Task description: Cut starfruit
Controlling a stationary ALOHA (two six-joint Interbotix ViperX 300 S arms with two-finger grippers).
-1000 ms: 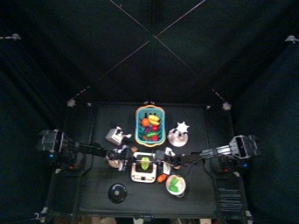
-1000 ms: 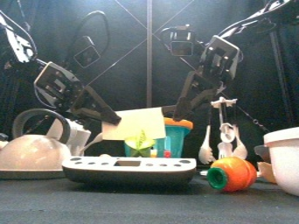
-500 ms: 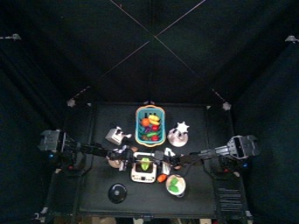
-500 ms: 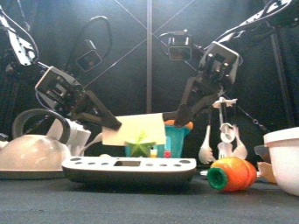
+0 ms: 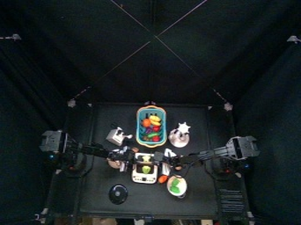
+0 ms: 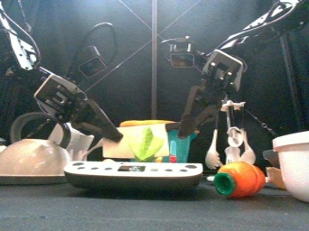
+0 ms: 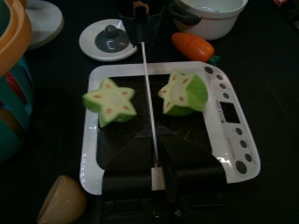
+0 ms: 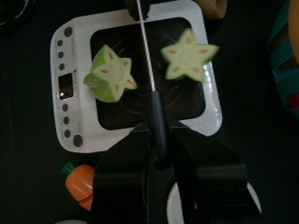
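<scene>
Lowered since before, left gripper (image 7: 158, 179) and right gripper (image 8: 152, 144) sit over the white electronic hob (image 7: 117, 129), starfruit (image 7: 184, 92) split between the jaws, a half each side of the thin blade (image 7: 145, 105) both clench by its ends; cut looks done, next lift clear.

The pen is dim against black curtains. Light falls from overhead, glaring on the white electronic hob (image 7: 93, 144). The front view looks soft; the top view shows things tiny and dark.
</scene>
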